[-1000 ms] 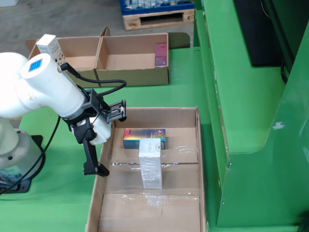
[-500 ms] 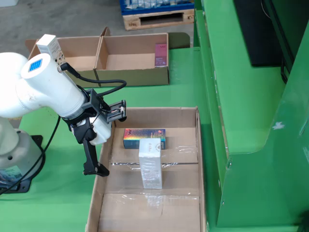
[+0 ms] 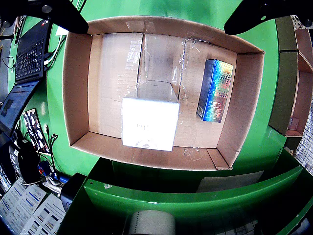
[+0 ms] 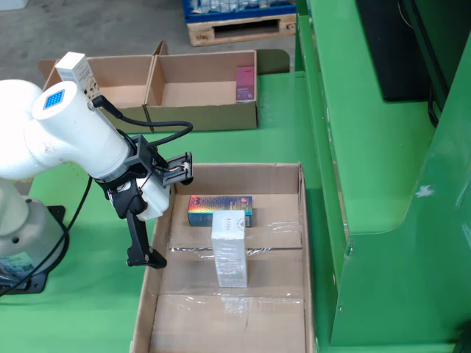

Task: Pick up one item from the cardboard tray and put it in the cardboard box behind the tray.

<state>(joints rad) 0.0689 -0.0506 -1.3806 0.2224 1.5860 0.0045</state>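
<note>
The cardboard tray [image 3: 78, 98] holds a white box [image 3: 150, 122] standing near its middle and a shiny blue box [image 3: 215, 89] lying to the right in the wrist view. My gripper [image 3: 156, 10] is open and empty, with its black fingers [image 3: 63, 17] spread wide at the top corners. In the fixed view the gripper [image 4: 165, 215] hangs over the left wall of the tray [image 4: 302, 220], left of the white box [image 4: 229, 248] and the blue box [image 4: 219, 209]. The cardboard box [image 4: 206, 118] behind the tray holds a pink item [image 4: 246, 82].
A second cardboard compartment [image 4: 96, 88] adjoins the box on its left. A tall green structure [image 4: 383, 184] borders the tray's right side. A pallet [image 4: 235, 26] stands at the back. A laptop [image 3: 29, 54] lies beside the tray. My arm's base [image 4: 22, 235] is at far left.
</note>
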